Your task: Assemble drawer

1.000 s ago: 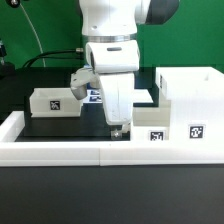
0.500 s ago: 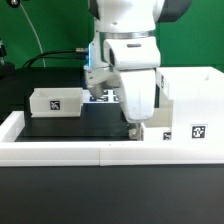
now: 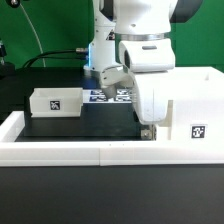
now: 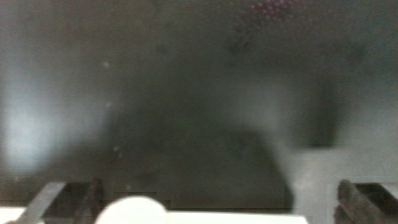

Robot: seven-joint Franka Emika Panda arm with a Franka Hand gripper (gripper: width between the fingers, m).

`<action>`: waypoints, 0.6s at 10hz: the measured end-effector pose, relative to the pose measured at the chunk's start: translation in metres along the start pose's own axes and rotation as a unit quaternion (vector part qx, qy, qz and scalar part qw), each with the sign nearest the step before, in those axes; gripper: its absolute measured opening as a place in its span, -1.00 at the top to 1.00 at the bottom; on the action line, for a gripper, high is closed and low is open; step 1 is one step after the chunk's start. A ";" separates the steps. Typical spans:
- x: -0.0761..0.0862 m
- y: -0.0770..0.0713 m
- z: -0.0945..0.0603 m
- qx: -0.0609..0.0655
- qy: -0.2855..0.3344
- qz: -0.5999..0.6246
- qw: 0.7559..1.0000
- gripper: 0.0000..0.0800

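The large white box case of the drawer stands at the exterior view's right, with a square tag on its front. One small white tray with a tag sits at the left on the black table. My gripper hangs low right beside the case's left front and has pushed the drawer most of the way in. In the blurred wrist view my gripper has its dark fingers far apart, and a round white knob with a white surface lies between them. It looks open.
The long low white border wall runs along the front and up the left side. The marker board lies behind the arm at the back. Bare black table lies between the left tray and my gripper.
My arm has moved steadily to the exterior view's right, toward the case. The drawer, seen sticking out of the case before, is now mostly pushed in.
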State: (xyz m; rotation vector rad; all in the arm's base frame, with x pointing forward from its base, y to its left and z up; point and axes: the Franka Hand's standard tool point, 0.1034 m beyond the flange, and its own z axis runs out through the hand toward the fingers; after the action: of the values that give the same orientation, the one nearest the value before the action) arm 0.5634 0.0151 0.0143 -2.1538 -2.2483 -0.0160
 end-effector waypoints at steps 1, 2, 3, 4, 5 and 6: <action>-0.006 0.000 0.000 0.000 0.000 0.004 1.000 -0.62; -0.010 -0.001 0.000 0.001 0.000 0.008 1.000 -0.62; -0.011 -0.003 0.001 0.002 0.000 0.010 1.000 -0.62; -0.010 -0.006 0.003 0.001 0.001 0.012 1.000 -0.62; -0.010 -0.010 0.004 0.001 0.001 0.013 1.000 -0.62; -0.009 -0.012 0.005 0.002 0.001 0.015 1.000 -0.62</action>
State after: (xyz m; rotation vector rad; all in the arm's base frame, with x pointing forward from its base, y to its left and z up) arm 0.5515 0.0057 0.0092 -2.1846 -2.2111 -0.0122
